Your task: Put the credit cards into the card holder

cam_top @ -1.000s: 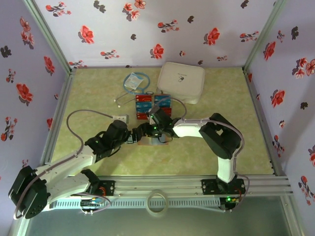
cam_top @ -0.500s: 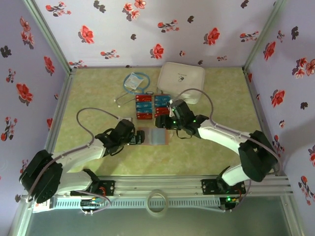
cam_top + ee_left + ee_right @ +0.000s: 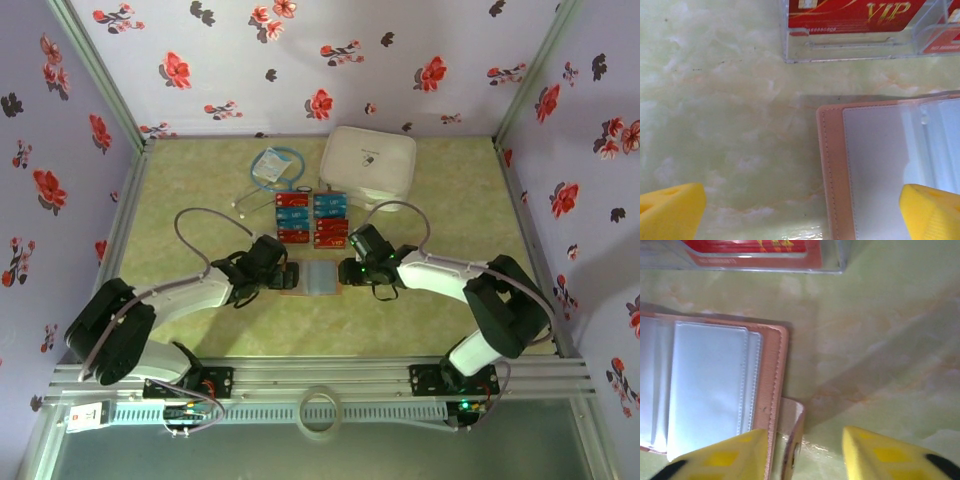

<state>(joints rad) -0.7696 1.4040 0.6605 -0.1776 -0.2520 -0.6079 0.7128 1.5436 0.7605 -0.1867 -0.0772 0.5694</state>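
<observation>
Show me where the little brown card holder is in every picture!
Top external: the card holder lies open in the middle, just nearer than the red cards.
Left wrist: lower right corner, stitched tan edge showing.
Right wrist: left side, clasp tab at the bottom.
Shared landmark: the red cards, along the top edge of both wrist views.

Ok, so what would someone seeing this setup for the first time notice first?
The open tan card holder lying mid-table, clear sleeves up, flanked by the left pincer, open at its left edge, and the right pincer, open over its strap tab. Just beyond, red and blue credit cards sit in two columns in clear trays, a white zip case behind them.
</observation>
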